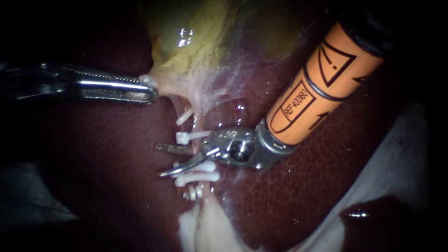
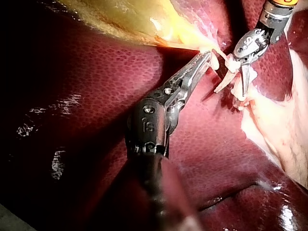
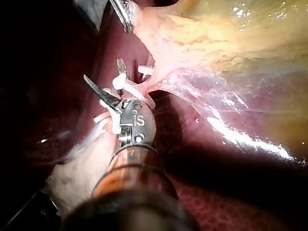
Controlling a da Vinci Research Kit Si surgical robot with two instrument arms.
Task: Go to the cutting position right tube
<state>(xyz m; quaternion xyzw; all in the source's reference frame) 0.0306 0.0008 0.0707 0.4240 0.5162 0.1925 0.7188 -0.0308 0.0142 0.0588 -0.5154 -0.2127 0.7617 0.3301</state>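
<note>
Endoscope view shows the orange-shafted right instrument (image 1: 161, 160), curved steel blades gaping, straddling the pale, white-clipped tube (image 1: 196, 125) that runs crosswise between them, while the silver serrated left instrument (image 1: 148, 89) clamps yellowish gallbladder (image 1: 186, 42) neck tissue above.

Liver (image 1: 298, 196) dk maroon, pebbled; gallbladder (image 1: 186, 28) yellow; clips (image 1: 189, 137) white (R instrument (image 1: 160, 161) orange-sleeved).

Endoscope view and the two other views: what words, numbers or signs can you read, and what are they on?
On the orange sleeve of the right instrument: a printed label and signs, not read off here.
On its metal joint: a small stamped mark, not read off.
On the left instrument, at its metal wrist: a small stamped mark, not read off.
On the liver, gallbladder and clips: no writing.
</note>
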